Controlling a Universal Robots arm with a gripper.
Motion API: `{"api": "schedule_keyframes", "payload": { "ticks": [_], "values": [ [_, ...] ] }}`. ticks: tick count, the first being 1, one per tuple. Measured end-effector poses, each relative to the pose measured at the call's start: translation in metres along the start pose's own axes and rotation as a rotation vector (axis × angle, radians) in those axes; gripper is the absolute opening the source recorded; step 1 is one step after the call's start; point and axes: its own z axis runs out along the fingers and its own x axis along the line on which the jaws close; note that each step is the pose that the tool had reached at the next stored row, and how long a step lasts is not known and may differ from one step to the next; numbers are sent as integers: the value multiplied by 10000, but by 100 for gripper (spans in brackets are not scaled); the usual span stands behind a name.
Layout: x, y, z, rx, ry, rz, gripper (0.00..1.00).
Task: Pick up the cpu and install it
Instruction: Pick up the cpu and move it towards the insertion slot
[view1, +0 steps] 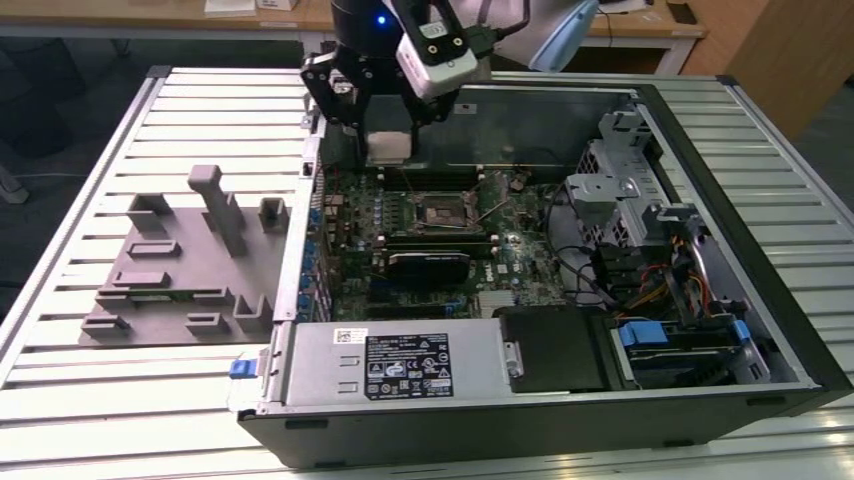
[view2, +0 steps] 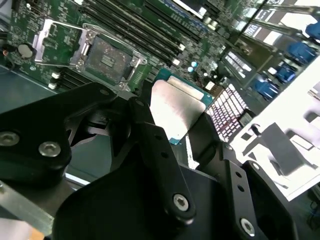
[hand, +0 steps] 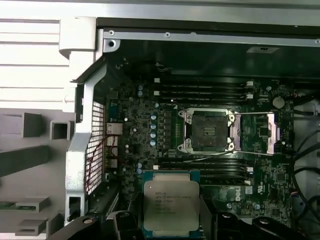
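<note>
Over the far end of the open computer case (view1: 534, 430), as the exterior view shows it, the pincer (view1: 388, 150) hangs down from the arm. It is closed on the cpu (view1: 388, 145). The cpu is a small flat square with a pale, shiny top. It is held up in the air above the green board (view1: 354, 215) that lies in the bottom of the case.

In both wrist views the black fingers (view2: 150, 140) press on two opposite sides of the cpu, one on each side. In the first wrist view its grey top faces the camera, with a thin green rim around it.

The socket (hand: 207, 131) is near the cpu but apart from it, a bit farther along the board. It is a dark square in a silver frame. Its metal lid (hand: 270, 132) is flipped open and lies flat next to it. Long black slots (hand: 200, 90) run along the board on two sides of the socket.

In the exterior view a grey tray (view1: 174, 270) with bumps and posts sits on the white slatted surface (view1: 80, 400). It is just beside the case, on the exterior view's left. A silver box (view1: 387, 362) with a label sits in the near end of the case.
</note>
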Motion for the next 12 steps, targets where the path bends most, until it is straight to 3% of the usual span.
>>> {"api": "schedule_keyframes", "payload": {
  "ticks": [12],
  "values": [
    [-235,27,94,0,0,0,54]
  ]
}}
